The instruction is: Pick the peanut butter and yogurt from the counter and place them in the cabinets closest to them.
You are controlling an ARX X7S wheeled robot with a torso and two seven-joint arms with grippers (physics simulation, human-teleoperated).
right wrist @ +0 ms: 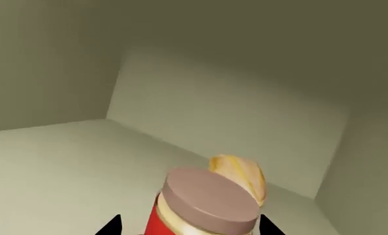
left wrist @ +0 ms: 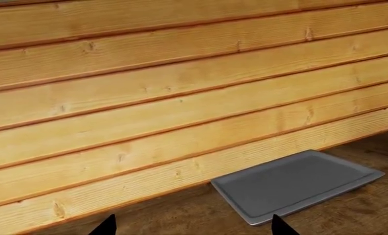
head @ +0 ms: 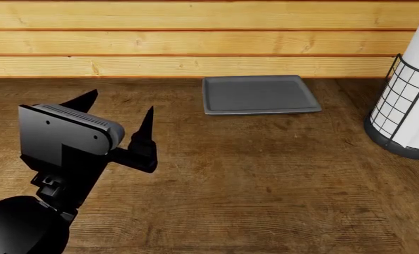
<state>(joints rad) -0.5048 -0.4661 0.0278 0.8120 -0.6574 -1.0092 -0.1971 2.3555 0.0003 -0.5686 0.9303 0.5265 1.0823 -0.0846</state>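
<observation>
The peanut butter [right wrist: 204, 208], a red jar with a cream band and a tan lid, stands inside a pale cabinet [right wrist: 63, 166] in the right wrist view. My right gripper [right wrist: 190, 227] is open around it, and a strip of cabinet floor shows between each fingertip and the jar. My left gripper [head: 121, 106] hovers open and empty over the brown counter [head: 252, 180], pointing at the plank wall; the left wrist view shows its tips [left wrist: 192, 227] wide apart over bare wood. The yogurt is out of view. The right arm does not show in the head view.
A grey tray [head: 259, 95] lies on the counter against the wooden plank wall [head: 195, 42], also seen as the tray [left wrist: 299, 183] by the left wrist. A white roll in a black wire holder [head: 407, 106] stands at the right. A yellowish item [right wrist: 241, 176] sits behind the jar.
</observation>
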